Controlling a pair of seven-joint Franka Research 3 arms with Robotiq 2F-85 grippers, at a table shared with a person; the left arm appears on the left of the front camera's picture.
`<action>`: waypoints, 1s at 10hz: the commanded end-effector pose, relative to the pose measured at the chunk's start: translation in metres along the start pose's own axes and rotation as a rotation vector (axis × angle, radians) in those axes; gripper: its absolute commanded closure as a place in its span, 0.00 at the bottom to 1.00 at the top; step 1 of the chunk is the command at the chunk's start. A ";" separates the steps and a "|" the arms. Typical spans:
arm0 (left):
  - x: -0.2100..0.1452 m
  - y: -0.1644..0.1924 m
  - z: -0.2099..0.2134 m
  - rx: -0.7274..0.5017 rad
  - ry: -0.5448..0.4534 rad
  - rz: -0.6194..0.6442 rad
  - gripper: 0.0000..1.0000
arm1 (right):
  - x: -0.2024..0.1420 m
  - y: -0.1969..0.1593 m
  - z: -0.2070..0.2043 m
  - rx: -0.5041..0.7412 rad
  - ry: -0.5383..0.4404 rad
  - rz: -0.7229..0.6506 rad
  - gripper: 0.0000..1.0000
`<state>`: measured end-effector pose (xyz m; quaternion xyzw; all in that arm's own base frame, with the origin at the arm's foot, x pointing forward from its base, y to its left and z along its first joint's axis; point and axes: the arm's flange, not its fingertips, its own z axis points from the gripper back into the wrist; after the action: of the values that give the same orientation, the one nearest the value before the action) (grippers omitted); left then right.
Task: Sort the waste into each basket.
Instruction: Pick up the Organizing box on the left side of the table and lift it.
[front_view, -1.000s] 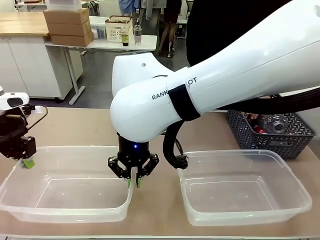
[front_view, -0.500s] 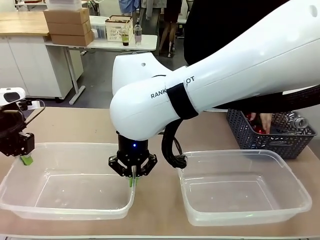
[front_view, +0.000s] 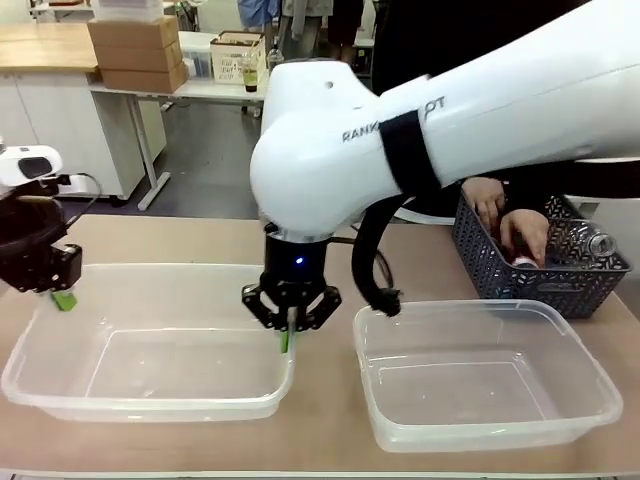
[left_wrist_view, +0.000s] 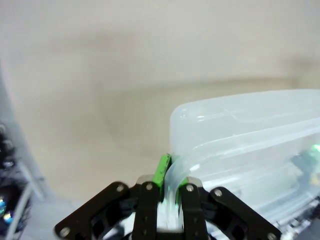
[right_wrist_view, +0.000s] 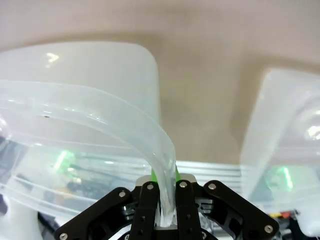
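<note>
Tubs first, in the front view: the left tub (front_view: 140, 408) now sits farther right and farther from me than a second ago, its right end close beside the right tub (front_view: 490, 428), which has stayed put. My left gripper (front_view: 63, 298) pinches the left tub's far left rim. My right gripper (front_view: 287, 335), reaching across the middle, pinches its right rim. Both have travelled with it. The waste (front_view: 590, 243) lies in the grey basket (front_view: 520, 285) at far right, where the person's hands (front_view: 527, 235) reach in; half a second ago only one showed.

Left wrist view: the left gripper (left_wrist_view: 170, 182) has its jaws narrow on the left tub's (left_wrist_view: 240, 130) clear rim.

Right wrist view: the right gripper (right_wrist_view: 164, 192) clamps the left tub's (right_wrist_view: 100, 107) rim likewise, with the right tub (right_wrist_view: 285, 130) apart to one side.
</note>
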<state>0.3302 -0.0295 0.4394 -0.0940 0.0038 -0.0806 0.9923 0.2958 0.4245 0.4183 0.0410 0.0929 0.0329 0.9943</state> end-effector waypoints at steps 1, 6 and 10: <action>0.020 -0.022 0.028 0.091 -0.053 -0.029 1.00 | -0.014 -0.058 0.035 -0.052 0.095 0.050 1.00; 0.013 -0.051 0.030 0.029 -0.050 -0.057 1.00 | -0.009 -0.035 0.039 0.011 0.061 0.043 1.00; 0.022 -0.080 0.040 -0.030 -0.077 0.008 0.93 | 0.003 -0.048 0.044 0.001 0.091 0.088 0.95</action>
<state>0.3355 -0.0840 0.4840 -0.0949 -0.0137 -0.0970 0.9907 0.3045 0.3779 0.4516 0.0487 0.1352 0.0520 0.9882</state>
